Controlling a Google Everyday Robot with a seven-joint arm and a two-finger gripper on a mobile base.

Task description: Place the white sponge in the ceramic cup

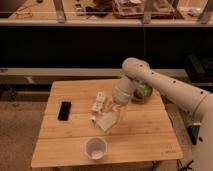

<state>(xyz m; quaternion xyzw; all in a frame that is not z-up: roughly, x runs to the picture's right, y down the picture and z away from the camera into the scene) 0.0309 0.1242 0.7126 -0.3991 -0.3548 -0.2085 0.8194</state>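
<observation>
Where the white arm (165, 87) reaches in from the right side of the view, its gripper (113, 116) hangs over the middle of the wooden table (145, 135), up and slightly right of the ceramic cup (96, 148). Jaws closed, pinching the white sponge (105, 123).

Sponge: pale flat block, tilted, one corner down toward the boards. It appears held clear of the table, though contact at the lowest corner cannot be ruled out. It sits above the cup in the view and a little right of it, near but apart from it; not over the cup's mouth.

Cup: upright near the front edge of the table, round, white rim, darker inside. Nothing visible in it.

Other items, all placed from the cup:
- Narrow segmented white object (98, 105), farther back than the sponge, just beside the gripper's left side as seen. Lies flat on the boards.
- Black rectangular object (64, 110), back and well to the left, flat on the table.
- Green bowl (144, 93), back and to the right, partly hidden behind the arm's elbow.

Behind the table, a dark shelf front and a pale rail (60, 73) run across the view.
</observation>
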